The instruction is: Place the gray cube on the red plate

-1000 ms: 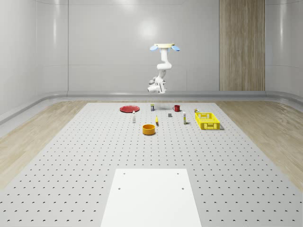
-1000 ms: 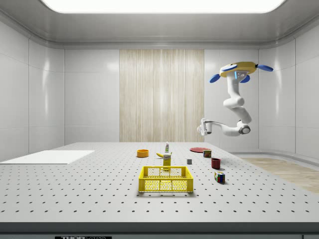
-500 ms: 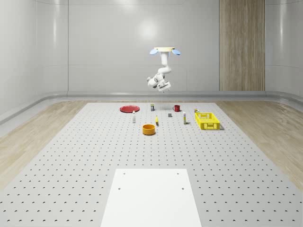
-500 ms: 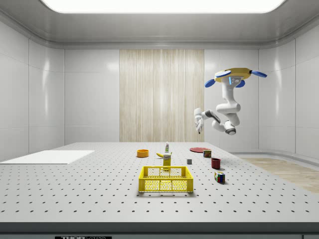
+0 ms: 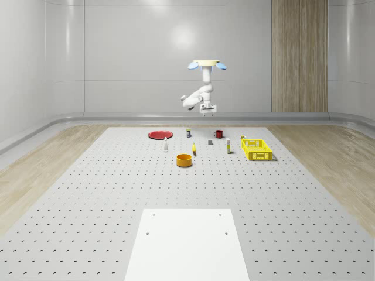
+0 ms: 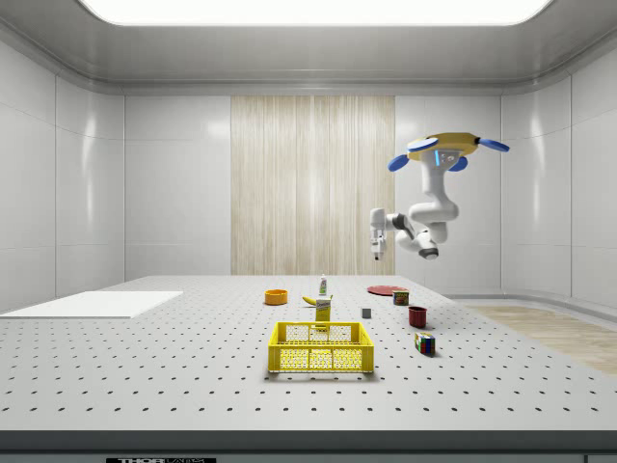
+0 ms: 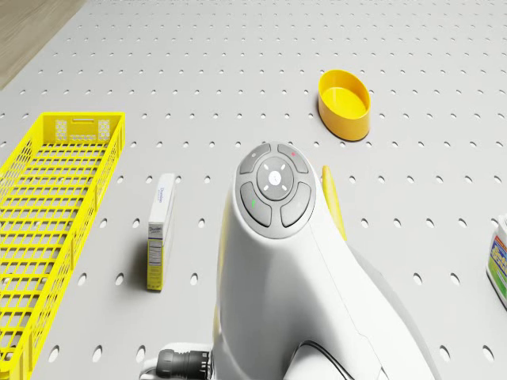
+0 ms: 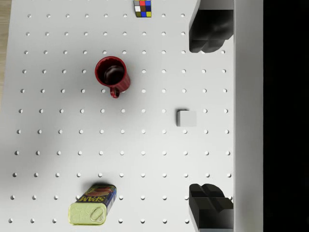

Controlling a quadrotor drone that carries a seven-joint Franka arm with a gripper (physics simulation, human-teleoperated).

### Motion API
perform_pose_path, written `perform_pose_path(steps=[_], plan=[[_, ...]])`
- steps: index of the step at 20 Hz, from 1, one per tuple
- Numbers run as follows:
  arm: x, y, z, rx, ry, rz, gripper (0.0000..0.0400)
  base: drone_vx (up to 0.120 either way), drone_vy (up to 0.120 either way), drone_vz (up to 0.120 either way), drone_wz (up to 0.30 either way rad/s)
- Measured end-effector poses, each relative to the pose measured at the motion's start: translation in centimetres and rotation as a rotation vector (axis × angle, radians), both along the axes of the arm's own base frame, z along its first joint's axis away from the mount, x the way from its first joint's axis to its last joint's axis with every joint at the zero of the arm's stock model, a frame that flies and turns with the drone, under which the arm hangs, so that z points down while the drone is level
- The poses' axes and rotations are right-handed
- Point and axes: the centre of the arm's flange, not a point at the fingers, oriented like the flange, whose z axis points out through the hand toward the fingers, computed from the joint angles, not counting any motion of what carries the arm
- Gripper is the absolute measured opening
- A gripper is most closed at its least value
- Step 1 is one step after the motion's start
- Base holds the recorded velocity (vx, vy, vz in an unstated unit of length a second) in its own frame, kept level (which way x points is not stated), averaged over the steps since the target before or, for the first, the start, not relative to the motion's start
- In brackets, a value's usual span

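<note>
High above the gray cube (image 8: 186, 118) hangs the spread-fingered tool (image 8: 210, 116)

You have the gray cube (image 8: 186, 118) lying flat on the perforated table, apart from the red mug; your red plate (image 5: 159, 134) lies flat, well apart from it.

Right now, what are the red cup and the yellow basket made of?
The red cup looks like glazed ceramic: it is glossy, with a solid handle. The yellow basket looks like molded plastic: its walls and floor are an open grid in one bright colour. Both are renders, so that is a guess.
</note>
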Motion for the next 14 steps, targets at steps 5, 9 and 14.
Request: perform_pose_path(steps=[5, 9, 14], plan=[[0.0, -0.32, -0.03, -0.033, 0.001, -0.001, 0.04, 0.104, 0.0, -0.12, 0.0], [0.0, -0.44, -0.03, -0.044, 0.002, -0.001, 0.04, 0.0, 0.1, -0.12, 0.0], [0.0, -0.5, -0.04, -0.051, 0.002, -0.001, 0.04, 0.0, 0.088, -0.12, 0.0]])
